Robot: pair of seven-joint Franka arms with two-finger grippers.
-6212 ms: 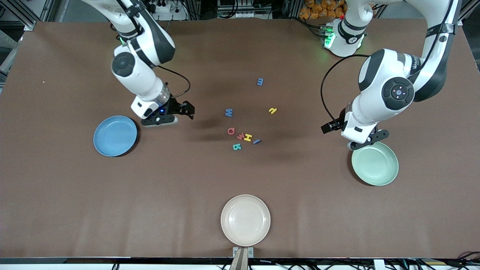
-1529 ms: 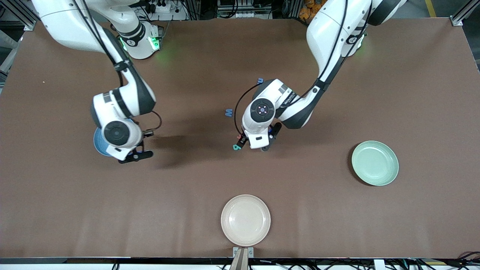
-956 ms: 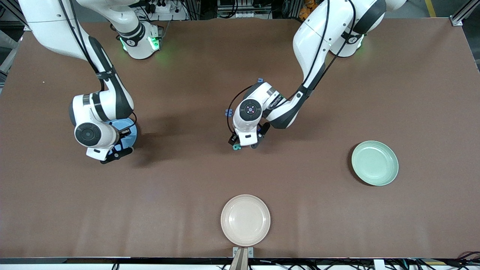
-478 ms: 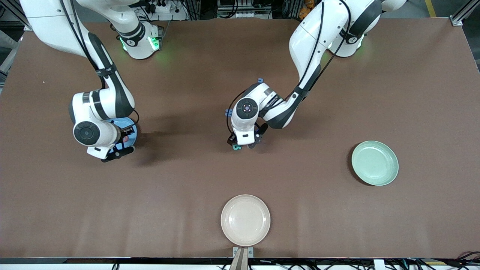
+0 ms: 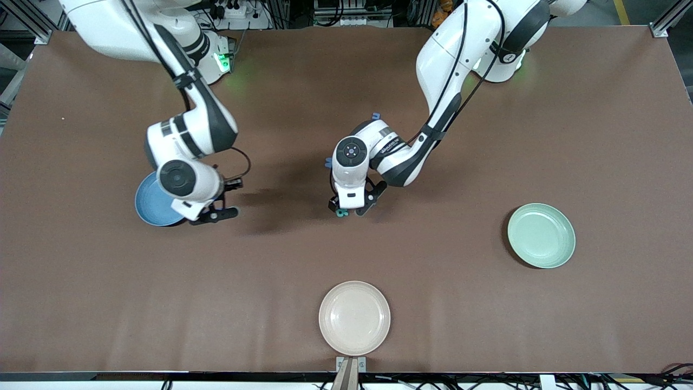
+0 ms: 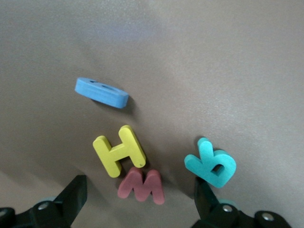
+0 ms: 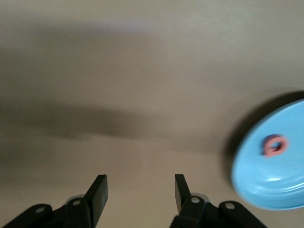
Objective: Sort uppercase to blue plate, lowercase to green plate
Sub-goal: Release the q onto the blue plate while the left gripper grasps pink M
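Three plates show on your brown table [image 5: 487, 303] in the front view: the blue plate [image 5: 150, 203] toward the right arm's end, the green plate [image 5: 541, 235] toward the left arm's end, and a cream plate [image 5: 354, 318] nearest the camera between them. Along the table's top edge you see aluminium framing, cables and a green status light at each base. The right gripper [image 5: 219, 201] hangs over bare table just beside the blue plate, which its wrist half hides. The left gripper [image 5: 352, 208] is low over the middle of the table, where a teal letter [image 5: 341, 213] peeks out by its fingers (most of the cluster is covered by the wrist).

From the left wrist, your fingers stand wide apart and grasp nothing; between them lie a yellow H [image 6: 118, 151] and a red w [image 6: 141, 185] touching it, with the teal R [image 6: 211, 164] just beside one fingertip and a blue letter [image 6: 101, 92] on edge a little apart.

From the right wrist, the fingers are parted and empty over plain table with a soft shadow across it; the blue plate [image 7: 285, 185] sits at the view's edge with a red round letter [image 7: 275, 145] in it.
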